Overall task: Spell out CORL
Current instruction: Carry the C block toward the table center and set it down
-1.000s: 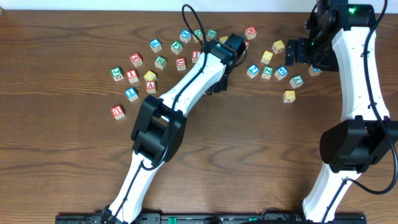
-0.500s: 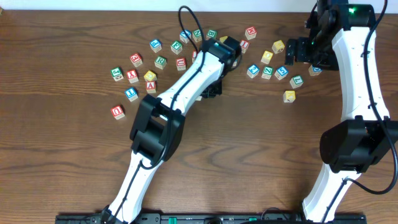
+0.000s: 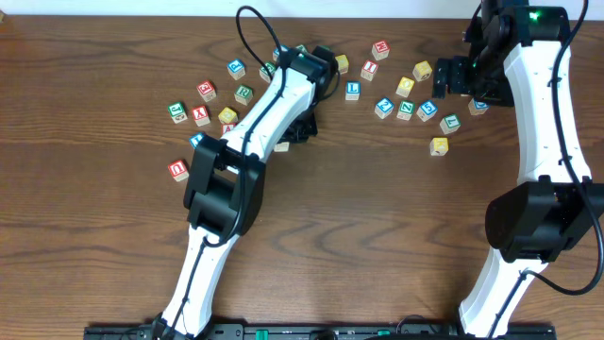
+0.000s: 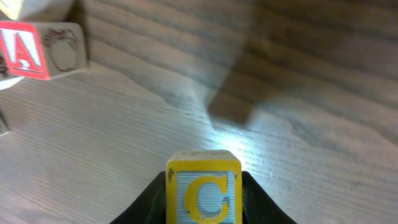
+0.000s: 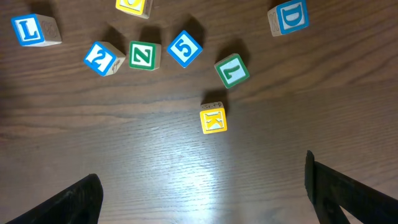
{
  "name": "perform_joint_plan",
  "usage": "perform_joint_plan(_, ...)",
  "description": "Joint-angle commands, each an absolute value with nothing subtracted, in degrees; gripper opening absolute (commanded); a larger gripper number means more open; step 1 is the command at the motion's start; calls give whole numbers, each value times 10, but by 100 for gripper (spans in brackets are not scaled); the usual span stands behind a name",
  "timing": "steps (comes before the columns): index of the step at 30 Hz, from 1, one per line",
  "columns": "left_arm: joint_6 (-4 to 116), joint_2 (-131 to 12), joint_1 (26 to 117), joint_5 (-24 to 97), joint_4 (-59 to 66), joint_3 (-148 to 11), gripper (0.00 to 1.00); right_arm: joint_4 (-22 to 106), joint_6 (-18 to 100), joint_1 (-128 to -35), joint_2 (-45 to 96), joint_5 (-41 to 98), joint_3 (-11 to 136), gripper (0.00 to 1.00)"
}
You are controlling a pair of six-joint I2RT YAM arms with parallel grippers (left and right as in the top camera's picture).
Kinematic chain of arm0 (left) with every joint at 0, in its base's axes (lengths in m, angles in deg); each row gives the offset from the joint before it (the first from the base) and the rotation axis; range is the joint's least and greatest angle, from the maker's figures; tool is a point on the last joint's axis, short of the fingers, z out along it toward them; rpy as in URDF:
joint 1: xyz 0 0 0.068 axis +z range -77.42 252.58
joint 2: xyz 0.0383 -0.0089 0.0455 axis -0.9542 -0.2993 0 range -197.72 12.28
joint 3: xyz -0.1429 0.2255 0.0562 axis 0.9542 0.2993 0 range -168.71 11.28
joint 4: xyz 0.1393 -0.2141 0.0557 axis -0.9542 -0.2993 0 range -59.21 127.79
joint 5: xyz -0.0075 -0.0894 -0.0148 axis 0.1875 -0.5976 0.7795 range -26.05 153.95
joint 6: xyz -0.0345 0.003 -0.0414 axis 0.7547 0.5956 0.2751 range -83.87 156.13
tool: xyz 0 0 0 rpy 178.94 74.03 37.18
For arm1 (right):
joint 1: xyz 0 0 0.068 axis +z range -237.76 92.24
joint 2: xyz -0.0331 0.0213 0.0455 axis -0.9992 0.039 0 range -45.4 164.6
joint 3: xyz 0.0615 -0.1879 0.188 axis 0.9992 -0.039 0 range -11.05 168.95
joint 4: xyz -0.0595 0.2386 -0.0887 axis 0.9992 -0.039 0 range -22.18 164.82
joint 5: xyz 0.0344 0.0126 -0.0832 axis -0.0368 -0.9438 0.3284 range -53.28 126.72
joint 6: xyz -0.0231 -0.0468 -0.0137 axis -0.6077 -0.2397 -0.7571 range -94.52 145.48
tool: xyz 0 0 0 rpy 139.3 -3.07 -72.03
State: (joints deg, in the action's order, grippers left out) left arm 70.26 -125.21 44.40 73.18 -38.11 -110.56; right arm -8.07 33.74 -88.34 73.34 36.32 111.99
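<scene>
Cube C [image 4: 203, 193], likely light rigid wood, clamped on flat opposite faces by left fingers [image 4: 152, 205], bottom centre; right fingers [image 5: 74, 202] apart.

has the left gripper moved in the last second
Yes. In the overhead view the left gripper, holding the C cube, has shifted left, away from the lone yellow K cube, which stayed put.
</scene>
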Motion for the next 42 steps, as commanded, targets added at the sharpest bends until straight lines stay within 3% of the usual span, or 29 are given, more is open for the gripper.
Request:
perform_joint_plan(1, 698, -1241, 444, 721, -387, -1095, 27, -81, 329, -880, 722, 368, 1125, 99)
perform_joint_plan(33, 585, -1241, 446, 678, -297, -999, 27, -78, 329, -880, 722, 368, 1125, 99)
perform_joint_plan(35, 575, -1241, 446, 675, -306, -999, 29, -78, 329, -880, 722, 368, 1125, 99)
perform_joint_plan(36, 564, -1241, 446, 675, -316, -999, 35, -78, 329, -880, 722, 368, 1125, 99)
perform_joint_plan(42, 556, -1241, 446, 675, -330, -999, 36, -77, 329, -880, 722, 368, 1125, 99)
